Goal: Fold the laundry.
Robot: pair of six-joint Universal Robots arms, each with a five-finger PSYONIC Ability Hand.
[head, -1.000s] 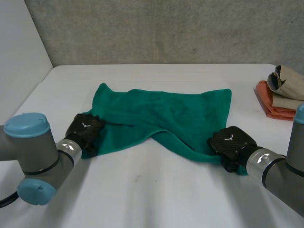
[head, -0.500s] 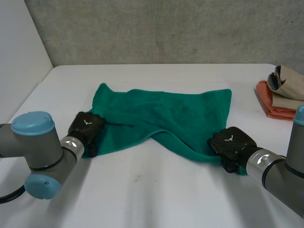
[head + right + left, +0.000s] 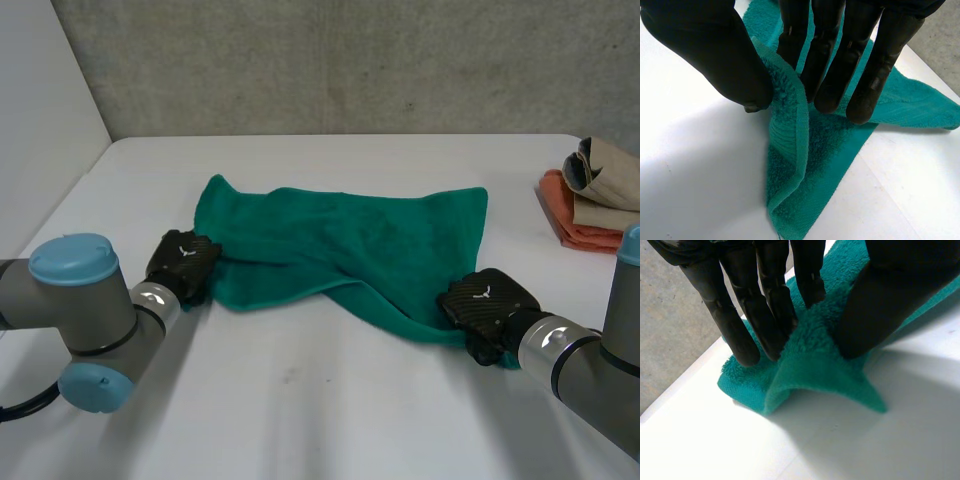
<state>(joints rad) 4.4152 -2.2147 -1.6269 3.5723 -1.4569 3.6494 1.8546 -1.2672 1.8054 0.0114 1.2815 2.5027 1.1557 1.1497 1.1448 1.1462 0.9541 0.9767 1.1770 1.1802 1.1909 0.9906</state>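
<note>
The left hand (image 3: 182, 262), at the left of the head view, is closed on the towel (image 3: 350, 240). In its wrist view a raised ridge of terry near the towel's corner is seen pinched between the straight fingers (image 3: 765, 315) and the thumb (image 3: 880, 305). The right hand (image 3: 485, 300), at the lower right of the head view, is closed likewise. In its own wrist view a fold of the towel's edge is nipped between thumb and fingers, and the corner itself lies on the table (image 3: 330, 410) past the fingertips. The towel is spread across the middle of the frame, rumpled, with its near edge turned over on itself at the centre. A pile (image 3: 590, 200) of folded cloths is seen at the right edge, well apart. Both pinches are judged shallow, so the cloth could be pulled out of either one if it is lifted sharply or dragged against the table. If one hand is raised ahead of the other, a skewed fold would be expected. The turned-over near edge could also be trapped inside the fold as a crease unless the towel is drawn taut first.
</note>
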